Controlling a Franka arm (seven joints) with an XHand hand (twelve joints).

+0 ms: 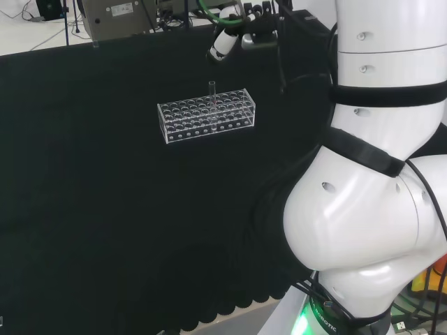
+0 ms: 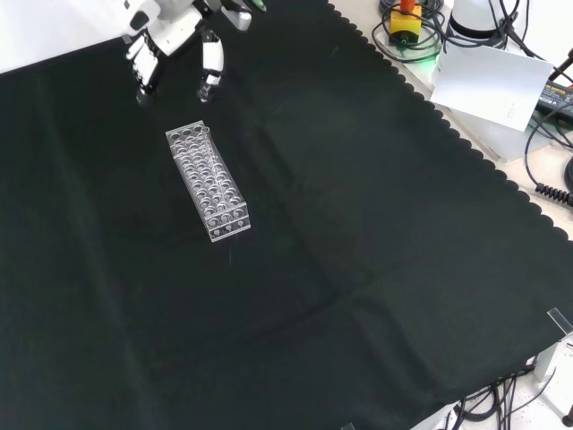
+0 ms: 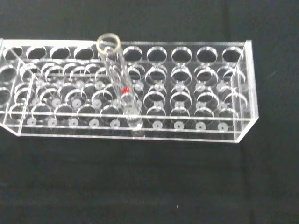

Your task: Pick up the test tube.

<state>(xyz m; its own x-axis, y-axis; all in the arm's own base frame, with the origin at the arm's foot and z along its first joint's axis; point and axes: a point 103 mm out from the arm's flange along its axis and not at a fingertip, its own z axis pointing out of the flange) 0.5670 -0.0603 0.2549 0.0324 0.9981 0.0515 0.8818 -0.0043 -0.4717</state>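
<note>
The black cloth [image 2: 376, 269] covers the bench, and the clear rack [image 1: 207, 115] of round holes is the fixed thing from which the rest is placed. In the head view the arm's white links [image 1: 377, 174] stand well to the right of the rack. The front view leaves those links out and gives the rack [image 2: 207, 182] end-on, as a long narrow block running away from the camera.

The hand [image 2: 175, 40] hangs beyond the rack's far end in the front view, apart from it, its fingers [image 2: 210, 67] pointing down, spread and relaxed, with nothing between them. The head view gives far less of it: a white fingertip up and to the right of the rack.

The test tube [image 3: 120, 88] stands in the rack, in a hole of the row at the long side near the camera. The wrist view makes it plain: an open rim above the rack's top plate and a small red mark [image 3: 125, 89] partway down the glass. In the head view the test tube [image 1: 211, 89] is a thin stub rising above the rack's far edge.
</note>
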